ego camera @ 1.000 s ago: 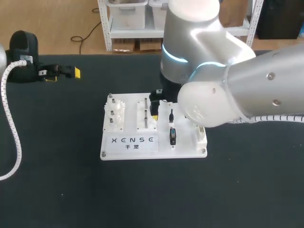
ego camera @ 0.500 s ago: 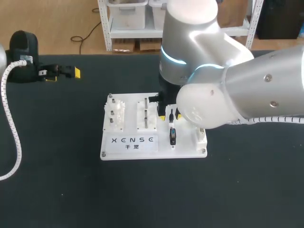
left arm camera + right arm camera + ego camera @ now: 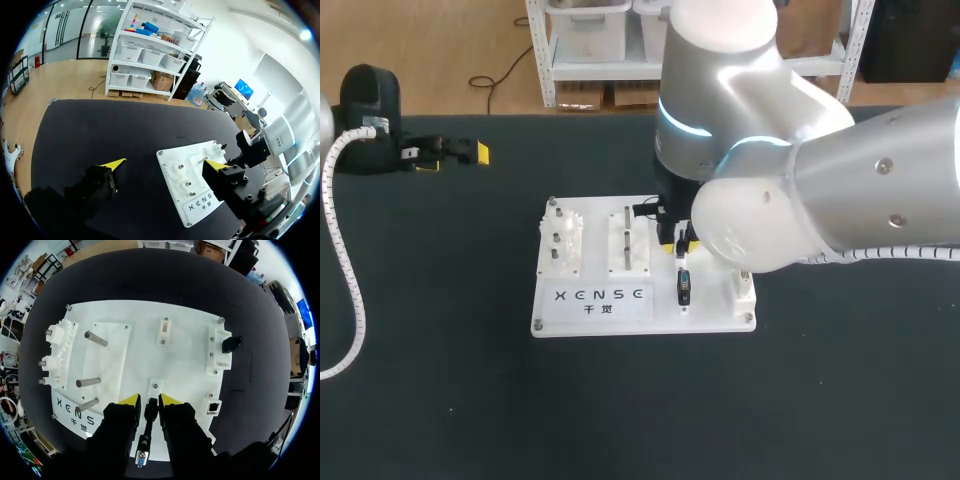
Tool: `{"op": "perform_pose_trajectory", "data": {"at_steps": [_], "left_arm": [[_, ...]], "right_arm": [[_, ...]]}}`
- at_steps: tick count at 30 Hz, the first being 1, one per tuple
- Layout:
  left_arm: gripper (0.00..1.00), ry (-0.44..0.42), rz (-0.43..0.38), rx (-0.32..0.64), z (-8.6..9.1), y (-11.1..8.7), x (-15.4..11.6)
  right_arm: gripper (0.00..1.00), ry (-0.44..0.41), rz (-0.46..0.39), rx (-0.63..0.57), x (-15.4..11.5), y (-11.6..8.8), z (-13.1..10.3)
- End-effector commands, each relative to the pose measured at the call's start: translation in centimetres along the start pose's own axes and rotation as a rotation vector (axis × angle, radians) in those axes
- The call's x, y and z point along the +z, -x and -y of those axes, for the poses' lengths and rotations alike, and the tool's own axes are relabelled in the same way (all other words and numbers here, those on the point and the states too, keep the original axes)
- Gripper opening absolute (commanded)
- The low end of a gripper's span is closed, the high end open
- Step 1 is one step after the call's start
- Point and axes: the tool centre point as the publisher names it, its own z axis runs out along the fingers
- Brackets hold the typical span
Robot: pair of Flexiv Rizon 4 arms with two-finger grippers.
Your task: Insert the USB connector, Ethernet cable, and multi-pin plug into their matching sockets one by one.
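Observation:
A white socket board (image 3: 610,318) lies mid-table. On it lies a black multi-pin plug (image 3: 683,286) with a blue face (image 3: 141,457). My right gripper (image 3: 678,243) stands over the board, and in the right wrist view the right gripper (image 3: 149,400) has its yellow tips closing in on both sides of the plug's black stem (image 3: 149,411). A network socket (image 3: 213,407) sits in the board's corner beside the fingers. A black plug (image 3: 231,344) sits on a white bracket (image 3: 219,355). My left gripper (image 3: 455,152) rests far left, open and empty (image 3: 165,164).
The board also carries a white gear rack (image 3: 54,355), metal pegs (image 3: 95,338) and a small white socket block (image 3: 163,330). The black table (image 3: 440,380) runs wide around the board. My right arm hides the board's far right part in the head view.
My right gripper stayed over the plug's stem and its fingers closed in from wide apart toward the stem's sides. The left arm stayed where it was.

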Motion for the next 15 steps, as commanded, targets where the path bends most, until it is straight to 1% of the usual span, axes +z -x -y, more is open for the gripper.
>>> {"op": "perform_pose_trajectory", "data": {"at_steps": [1, 6, 8, 9, 15], "left_arm": [[1.0, 0.0, 0.0, 0.0, 0.0, 0.0, 0.0], [1.0, 0.0, 0.0, 0.0, 0.0, 0.0, 0.0], [1.0, 0.0, 0.0, 0.0, 0.0, 0.0, 0.0], [1.0, 0.0, 0.0, 0.0, 0.0, 0.0, 0.0], [1.0, 0.0, 0.0, 0.0, 0.0, 0.0, 0.0]], "right_arm": [[0.18, 0.0, 0.007, 0.001, -0.07, -0.3, 0.07], [0.1, 0.002, 0.01, 0.002, -0.13, -0.29, 0.13], [0.03, 0.004, 0.012, 0.004, -0.18, -0.28, 0.15], [0.01, 0.004, 0.013, 0.004, -0.2, -0.26, 0.17], [0.0, 0.006, 0.021, 0.007, -0.53, -0.25, 0.29]]}}
